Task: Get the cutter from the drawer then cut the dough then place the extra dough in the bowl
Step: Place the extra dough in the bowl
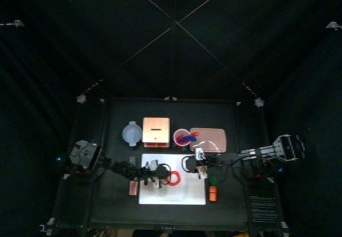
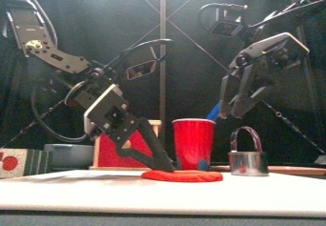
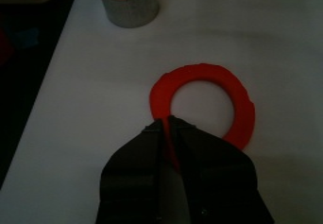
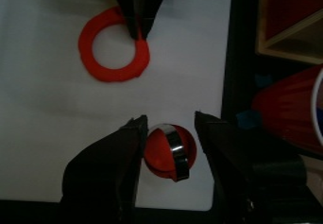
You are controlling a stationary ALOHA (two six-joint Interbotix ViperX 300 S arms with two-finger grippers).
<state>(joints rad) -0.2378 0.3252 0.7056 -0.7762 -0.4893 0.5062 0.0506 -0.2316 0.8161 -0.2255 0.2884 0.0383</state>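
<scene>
- The left gripper (image 2: pixel 170 167) has its black fingers pressed together on the rim of the flat red dough ring (image 3: pixel 241 114). The ring lies on the white cutting board (image 1: pixel 181 193), and the pinch is a thin one, right at the fingertips.
- The right gripper (image 4: pixel 169 120) has its fingers spread wide and holds nothing. The round metal cutter (image 2: pixel 246 161) with its flat strap handle stands on the board directly below them, with a red plug of dough (image 4: pixel 161 152) inside it.
- To do this step well, I'd lift the ring slowly and straight up. Soft dough held at one point will likely sag and may tear (or cling to the board), so it should be peeled free before any swing.
- The blue-grey bowl (image 1: pixel 130 134) sits well beyond the left fingers, back and to their left, beside the pale wooden box (image 1: pixel 156 133). The ring should clear the bowl's rim, and the fingers should open only once above it.
- Counted: one ring, one plug, one cutter, one board, one bowl, one box, one red plastic cup (image 2: pixel 193 139) and one flat pink tray (image 1: pixel 211 139). I can't make out the cup's knives for certain.
</scene>
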